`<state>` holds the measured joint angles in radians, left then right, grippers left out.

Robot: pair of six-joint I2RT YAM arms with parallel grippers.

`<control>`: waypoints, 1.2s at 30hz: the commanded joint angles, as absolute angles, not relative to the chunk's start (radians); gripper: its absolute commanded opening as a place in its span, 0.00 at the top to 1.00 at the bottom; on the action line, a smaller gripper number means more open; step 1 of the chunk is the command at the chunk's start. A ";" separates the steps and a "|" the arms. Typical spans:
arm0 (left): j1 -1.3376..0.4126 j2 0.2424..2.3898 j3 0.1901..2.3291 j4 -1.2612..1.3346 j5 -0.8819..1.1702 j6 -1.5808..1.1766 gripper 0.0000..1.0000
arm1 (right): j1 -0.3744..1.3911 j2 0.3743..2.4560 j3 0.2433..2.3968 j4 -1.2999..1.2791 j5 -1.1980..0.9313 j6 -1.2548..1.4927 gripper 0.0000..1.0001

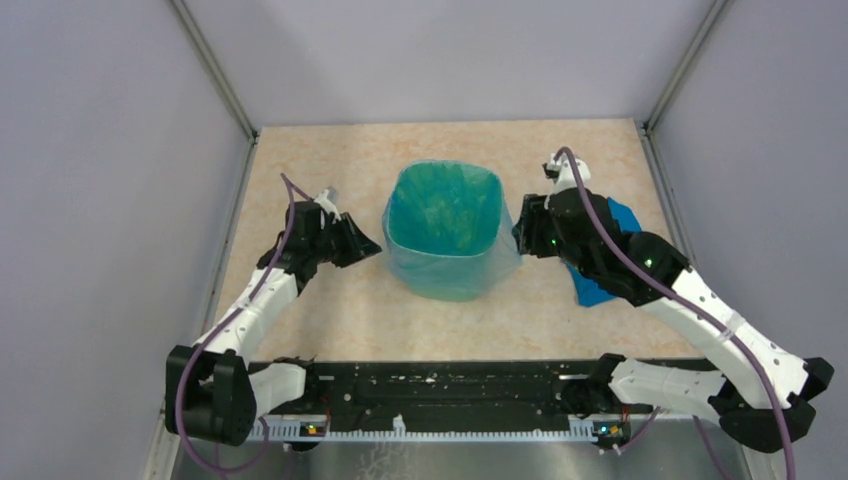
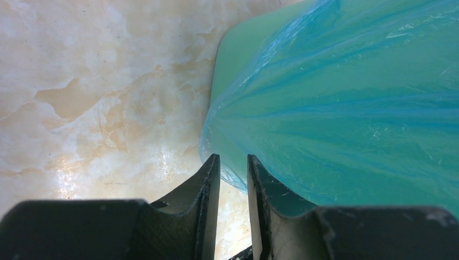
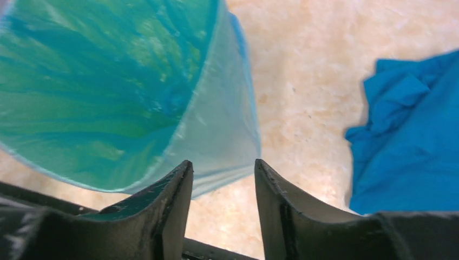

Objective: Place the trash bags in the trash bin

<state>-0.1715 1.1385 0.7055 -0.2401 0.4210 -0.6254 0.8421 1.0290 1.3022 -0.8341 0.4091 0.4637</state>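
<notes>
Marbled beige table [image 1: 330,320] between grey walls, with the bin [image 1: 443,215] at its middle and the bag [image 1: 452,270] draped into and over it.

I saw the blue film lining the bin's inside and folded down over its outer walls, hanging loose near the base on the near side. My left gripper [image 2: 234,179] sat just beside the bin's left wall, its jaws narrowed to a thin slit with nothing between them; a fold of bag lay right at the tips, but I could not tell whether it touched. My right gripper [image 3: 223,179] was at the bin's right rim, jaws parted wider, with bag film showing in the gap but not pinched. Beyond that arm, a blue cloth [image 3: 411,146] lay crumpled on the table.
</notes>
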 commanded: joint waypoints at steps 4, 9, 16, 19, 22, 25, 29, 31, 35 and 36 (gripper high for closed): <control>-0.179 1.138 0.756 -0.200 0.463 -0.615 0.74 | 0.831 0.928 1.115 -0.816 0.525 0.580 0.71; -0.196 1.151 0.748 -0.182 0.463 -0.620 0.80 | 0.800 0.964 0.981 -0.685 0.512 0.605 0.88; -0.242 1.197 0.741 -0.117 0.474 -0.644 0.84 | 0.759 1.038 0.887 -0.448 0.415 0.600 0.94; -0.299 1.230 0.747 -0.081 0.457 -0.664 0.84 | 0.758 1.091 0.879 -0.356 0.387 0.582 0.94; -0.358 1.251 0.751 -0.059 0.430 -0.687 0.85 | 0.754 1.158 0.891 -0.289 0.365 0.566 0.95; -0.395 1.258 0.749 -0.049 0.407 -0.702 0.85 | 0.747 1.202 0.911 -0.280 0.370 0.556 0.96; -0.408 1.261 0.740 -0.043 0.395 -0.712 0.85 | 0.726 1.199 0.898 -0.255 0.349 0.548 0.95; -0.407 1.260 0.737 -0.047 0.384 -0.713 0.84 | 0.719 1.189 0.897 -0.268 0.354 0.547 0.95; -0.406 1.238 0.746 -0.087 0.336 -0.704 0.81 | 0.711 1.169 0.901 -0.320 0.377 0.541 0.94; -0.407 1.231 0.748 -0.098 0.322 -0.701 0.79 | 0.710 1.163 0.903 -0.340 0.388 0.539 0.93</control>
